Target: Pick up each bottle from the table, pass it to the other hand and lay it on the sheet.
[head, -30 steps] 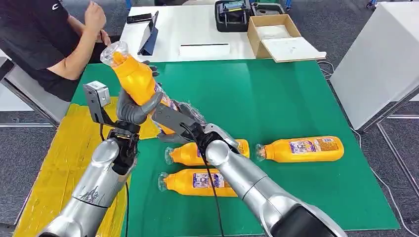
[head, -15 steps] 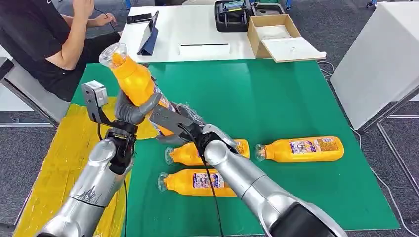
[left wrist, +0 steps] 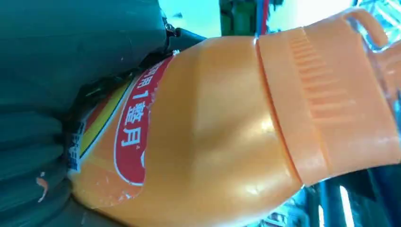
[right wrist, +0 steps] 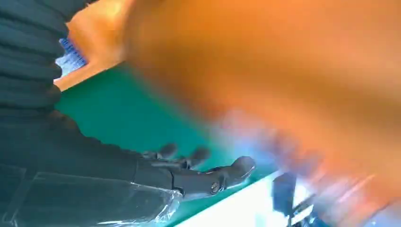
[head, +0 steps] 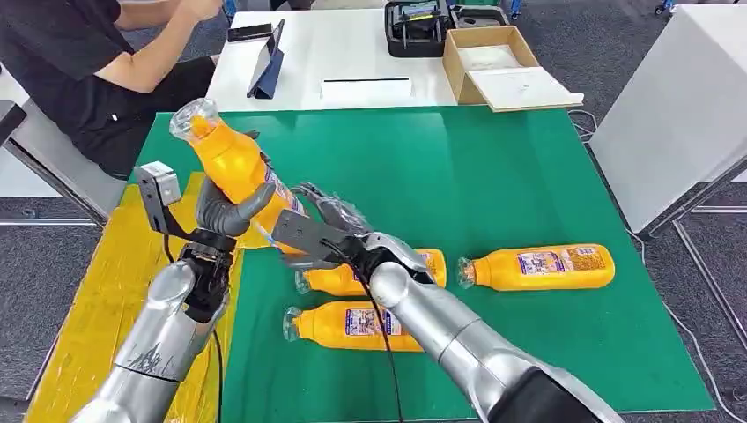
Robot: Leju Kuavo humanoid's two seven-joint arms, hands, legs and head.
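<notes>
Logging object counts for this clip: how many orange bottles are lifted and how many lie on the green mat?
Bottle held up by the left hand: 1
Bottles lying on the green mat: 3
Total: 4

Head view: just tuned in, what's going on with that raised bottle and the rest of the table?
The left hand grips an orange bottle, held up and tilted, cap end away from the robot, near the edge of the yellow sheet. The right hand is beside the bottle's lower end with its fingers spread, apparently holding nothing. Three more bottles lie on the green mat: two side by side, and one to the right. No bottle lies on the sheet. A person sits at the far left.
</notes>
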